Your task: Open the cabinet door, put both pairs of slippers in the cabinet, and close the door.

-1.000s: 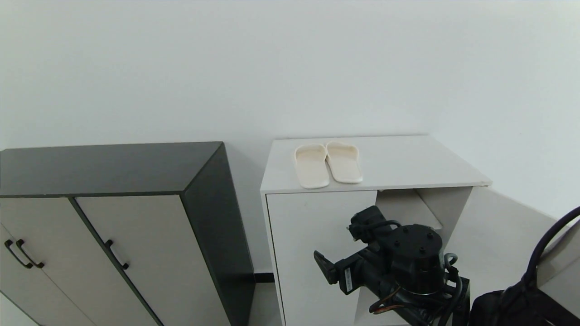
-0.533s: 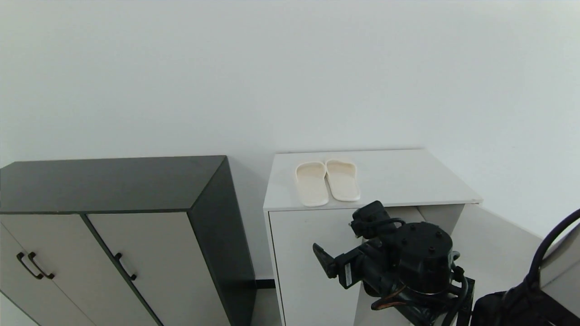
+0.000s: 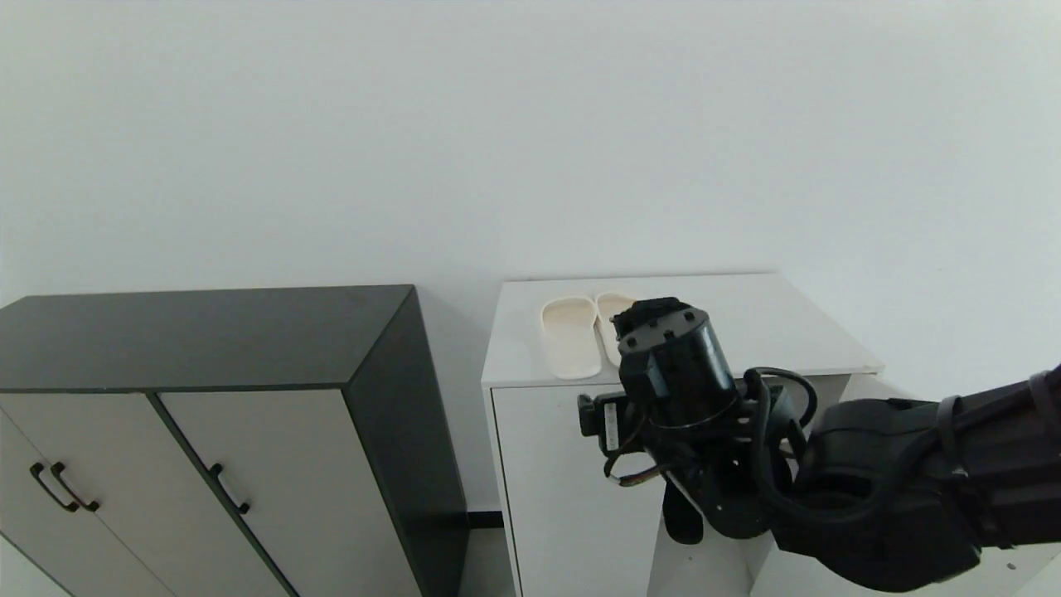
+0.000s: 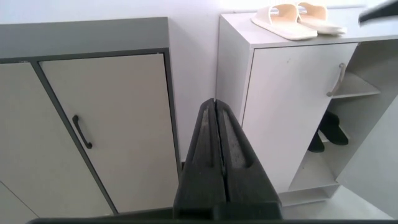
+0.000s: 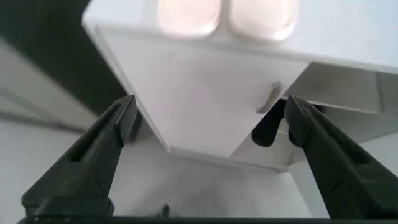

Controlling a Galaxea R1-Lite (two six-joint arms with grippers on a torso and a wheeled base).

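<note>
Head view: a pair of cream slippers [image 3: 570,336], moulded open-toed slides, lies side by side at centre frame on the flat top of the white laminate cabinet [image 3: 746,327]. They sit toward its left side and close to the front edge, long axes running from that edge back toward the wall. The black right arm [image 3: 675,373] comes in from the lower right of the frame. Its wrist overlaps the right-hand slipper, so this arm is plainly the nearer one. A lower cabinet with a black top and pale doors [image 3: 191,332] stands in the lower left. Left wrist view: the left gripper [image 4: 216,146] has its two fingers pressed together with nothing between them. It hangs low and well back, facing the gap between the two cabinets. From here the part that the arm covers in the head view is plain. The white cabinet's right half stands open, and a pair of black slippers [image 4: 329,129] already sits low inside, just past the door's slim metal handle [image 4: 339,79]. Right wrist view: the right gripper [image 5: 209,109] is spread wide and empty in front of the cabinet face. The cream slippers lie above and beyond it on the top, their near ends toward the fingers. I judge the coming reach must go up and forward over the front edge, meeting the pair end-on.
</note>
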